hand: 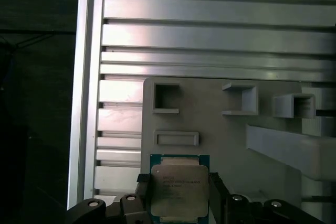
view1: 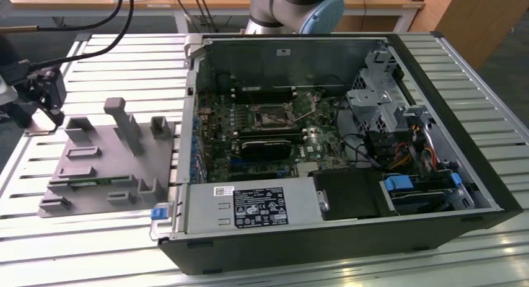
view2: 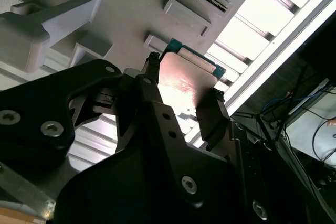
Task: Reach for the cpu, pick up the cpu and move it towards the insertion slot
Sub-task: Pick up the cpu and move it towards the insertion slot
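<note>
In both wrist views the cpu [hand: 179, 190] [view2: 186, 80], a flat silvery square with a thin green rim, sits between my two dark fingers [view2: 212, 114]. My gripper [hand: 180, 199] [view2: 184, 103] is shut on its two opposite edges, over the edge of the grey fixture [hand: 220, 129]. In the exterior view my gripper [view1: 48, 110] hangs at the far left, above the fixture's [view1: 108, 166] back left corner. The insertion slot [view1: 269, 115], a dark square socket with a metal frame, lies on the motherboard inside the open computer case, well to the exterior view's right of my gripper.
The open case [view1: 463, 194] has tall walls around the motherboard. A black finned card [view1: 264, 149] lies just in front of the socket, with a drive cage [view1: 376, 107] and cables to its right. Upright grey posts [view1: 124, 123] stand on the fixture. Slatted aluminium table [view1: 124, 57] all around.
</note>
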`<state>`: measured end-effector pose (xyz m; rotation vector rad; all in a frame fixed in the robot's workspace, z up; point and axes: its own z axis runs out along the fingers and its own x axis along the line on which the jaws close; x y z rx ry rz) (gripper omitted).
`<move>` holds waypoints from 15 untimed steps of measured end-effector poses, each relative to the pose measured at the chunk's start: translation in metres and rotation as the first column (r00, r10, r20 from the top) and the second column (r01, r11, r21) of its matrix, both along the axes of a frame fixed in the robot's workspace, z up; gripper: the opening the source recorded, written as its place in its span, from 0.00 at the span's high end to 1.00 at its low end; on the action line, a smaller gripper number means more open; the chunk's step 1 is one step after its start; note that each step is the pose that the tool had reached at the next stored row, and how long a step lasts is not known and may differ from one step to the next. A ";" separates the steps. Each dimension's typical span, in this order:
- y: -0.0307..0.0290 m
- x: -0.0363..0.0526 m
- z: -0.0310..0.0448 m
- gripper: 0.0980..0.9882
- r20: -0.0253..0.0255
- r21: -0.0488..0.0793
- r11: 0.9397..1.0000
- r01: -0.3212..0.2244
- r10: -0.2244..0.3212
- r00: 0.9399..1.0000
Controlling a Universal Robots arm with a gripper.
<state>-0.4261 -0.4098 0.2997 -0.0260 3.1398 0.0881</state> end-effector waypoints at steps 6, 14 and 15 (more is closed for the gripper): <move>0.0000 0.0000 0.0057 0.51 0.000 0.000 1.000 0.000 0.000 1.000; 0.0000 0.0000 0.0137 0.51 0.000 0.000 1.000 0.000 0.000 1.000; 0.0000 0.0000 0.0145 0.51 0.000 0.000 1.000 0.000 0.000 1.000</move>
